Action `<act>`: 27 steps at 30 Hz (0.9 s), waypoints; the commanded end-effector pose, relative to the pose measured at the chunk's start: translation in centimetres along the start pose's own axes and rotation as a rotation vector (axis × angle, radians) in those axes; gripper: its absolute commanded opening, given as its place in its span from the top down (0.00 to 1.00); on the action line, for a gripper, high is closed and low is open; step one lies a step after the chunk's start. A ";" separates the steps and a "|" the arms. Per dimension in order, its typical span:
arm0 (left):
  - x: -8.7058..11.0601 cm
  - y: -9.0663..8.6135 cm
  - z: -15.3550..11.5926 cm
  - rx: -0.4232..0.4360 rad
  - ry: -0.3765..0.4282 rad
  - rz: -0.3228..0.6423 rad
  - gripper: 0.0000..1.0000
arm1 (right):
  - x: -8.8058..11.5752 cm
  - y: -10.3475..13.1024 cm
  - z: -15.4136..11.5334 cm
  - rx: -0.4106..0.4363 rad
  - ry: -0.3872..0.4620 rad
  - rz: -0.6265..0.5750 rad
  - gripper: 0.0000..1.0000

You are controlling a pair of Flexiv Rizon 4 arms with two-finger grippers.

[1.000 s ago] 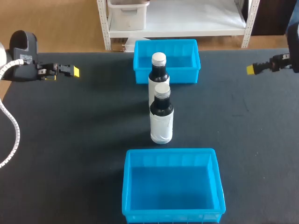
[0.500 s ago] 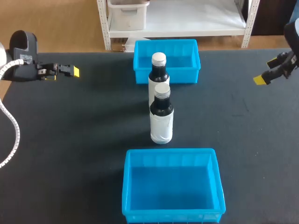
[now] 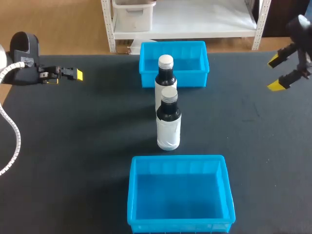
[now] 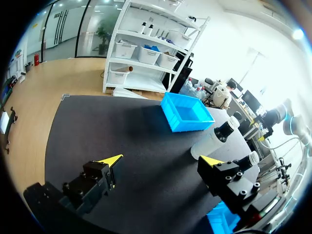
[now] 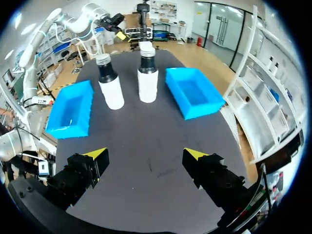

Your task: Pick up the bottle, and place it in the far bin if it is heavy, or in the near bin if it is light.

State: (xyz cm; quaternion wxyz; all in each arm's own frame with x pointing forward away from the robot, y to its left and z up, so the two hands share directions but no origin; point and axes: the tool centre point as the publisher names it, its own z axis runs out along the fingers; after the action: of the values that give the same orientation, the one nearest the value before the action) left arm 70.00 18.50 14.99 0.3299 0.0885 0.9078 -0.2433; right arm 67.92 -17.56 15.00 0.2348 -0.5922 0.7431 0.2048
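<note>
Dark grey bench (image 3: 73,146) carries everything.

Bins: 2, both blue, open-topped and rectangular. The near bin (image 3: 178,158) sits at the robot-side edge and the far bin (image 3: 147,80) at the opposite edge, roughly in line with each other.

Arms: 2. The left arm comes in from the left side, the right arm from the right. Both are well apart from the bins and bottles.

Bottles: 2, same type, with a dark body, white label and pale screw cap. Both stand upright on the bench between the bins, and neither is in a bin. The far bottle (image 3: 165,73) stands just in front of the far bin's front wall; I can't tell whether it touches. The near bottle (image 3: 168,124) stands just in front of the far bottle, with bare bench between it and the near bin. The right wrist view shows the same pair side by side, the near bottle (image 5: 109,80) on the near-bin side and the far bottle (image 5: 147,73) on the far-bin side. In the left wrist view the far bottle (image 4: 214,139) is ahead of the gripper, and the near one is mostly hidden behind a finger.

Grippers: 2. The left gripper (image 3: 75,74) hovers over the bench's left part. The left wrist view shows its fingers apart (image 4: 161,161) with nothing between them. The right gripper (image 3: 276,73) is over the far right corner, yellow tips spread wide and holding nothing, as the right wrist view confirms (image 5: 145,154).
</note>
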 end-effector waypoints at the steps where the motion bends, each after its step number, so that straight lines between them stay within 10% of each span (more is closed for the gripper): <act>1: 0.0 0.0 0.0 0.000 0.000 0.000 0.00 | -0.6 -0.2 1.5 -0.162 -0.047 -0.016 0.00; 27: 0.0 0.0 0.0 0.000 0.000 0.000 0.00 | -10.6 6.5 8.8 -0.102 -0.183 -0.182 0.00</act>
State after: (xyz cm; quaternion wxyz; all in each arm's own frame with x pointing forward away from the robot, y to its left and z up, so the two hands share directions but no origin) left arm 70.00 18.49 14.99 0.3299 0.0885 0.9078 -0.2433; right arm 64.55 -3.37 15.02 0.2806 -0.6489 0.6517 0.2747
